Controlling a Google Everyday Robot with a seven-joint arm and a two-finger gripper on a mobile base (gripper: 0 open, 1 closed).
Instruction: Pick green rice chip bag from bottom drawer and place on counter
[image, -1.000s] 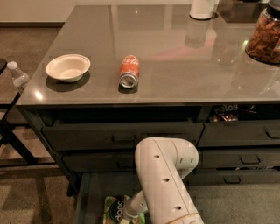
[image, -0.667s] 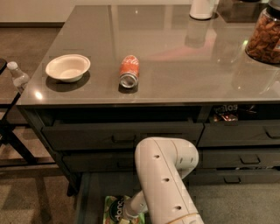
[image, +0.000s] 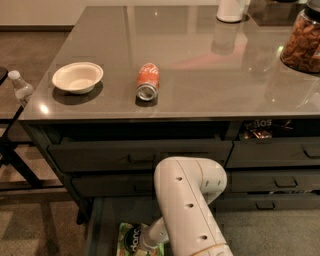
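The green rice chip bag (image: 129, 241) lies in the open bottom drawer (image: 102, 220) at the lower edge of the camera view, its dark round logo facing up. My white arm bends down over the drawer, and my gripper (image: 149, 242) is at the bag's middle, mostly hidden by the wrist. The glossy grey-brown counter (image: 200, 65) spreads above the drawer stack.
On the counter lie a red soda can (image: 147, 81) on its side, a white bowl (image: 77, 77) at the left, a jar of nuts (image: 302, 40) at the right and a white container (image: 231, 10) at the back. A water bottle (image: 21, 87) stands left of the counter.
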